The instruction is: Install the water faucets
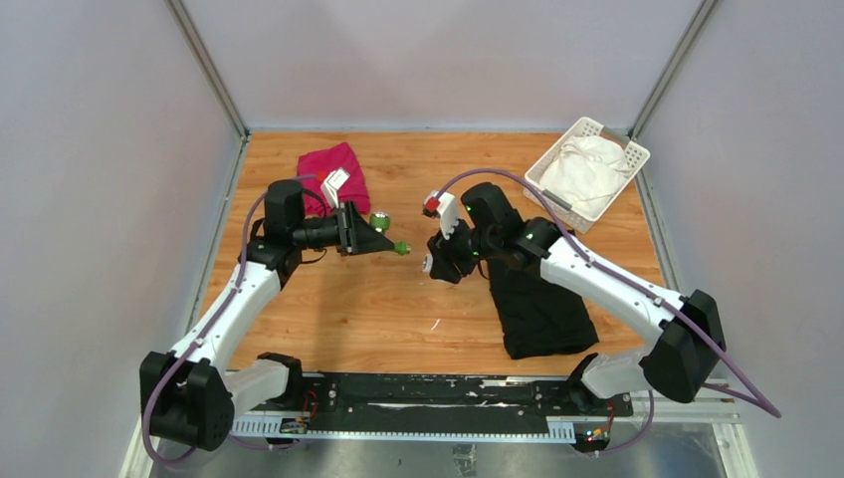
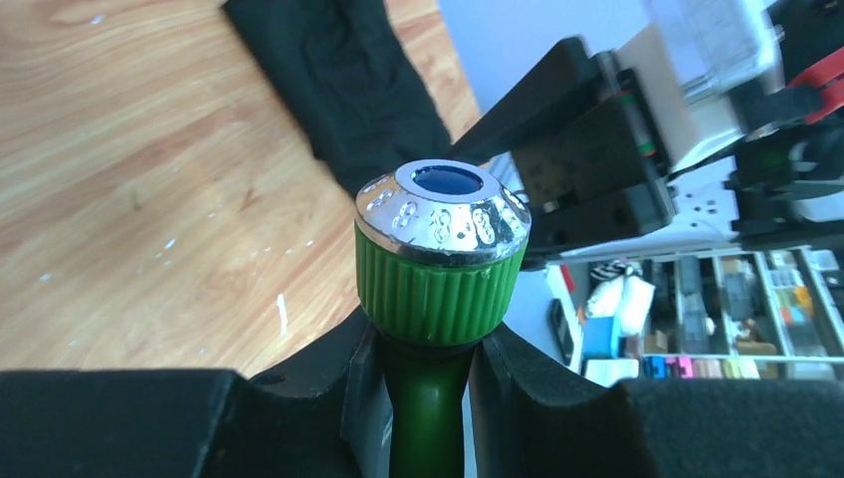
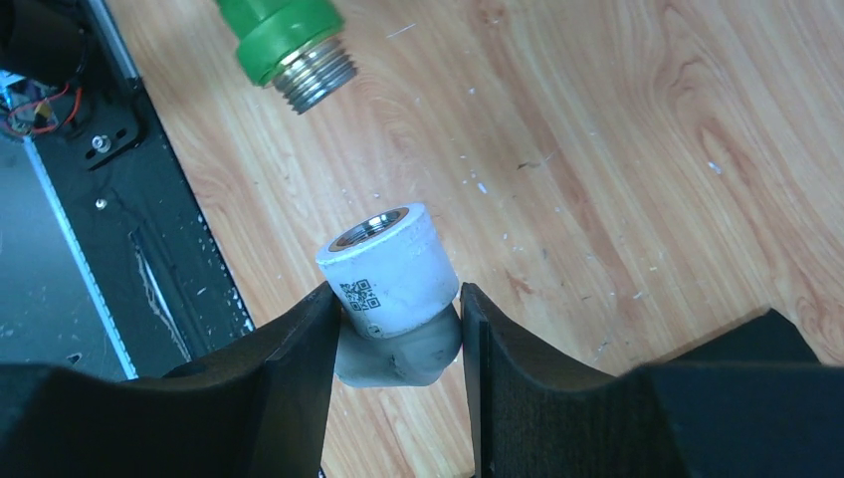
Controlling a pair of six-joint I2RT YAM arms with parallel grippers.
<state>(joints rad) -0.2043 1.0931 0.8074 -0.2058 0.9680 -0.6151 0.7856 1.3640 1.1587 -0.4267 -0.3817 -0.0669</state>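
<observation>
In the middle of the top view, the left gripper (image 1: 386, 240) held the green tap (image 1: 399, 247) — near, not touching, the white fitting (image 3: 390, 267) pinched in the right gripper (image 1: 435, 262).

top external: high, from 6 o'clock, looks down toward 12 over whole surface (image 1: 398, 309)
left wrist: close, faces 3 o'clock
right wrist: close, faces 9 o'clock, tilted down
shared: green tap (image 3: 284, 35), all three
</observation>
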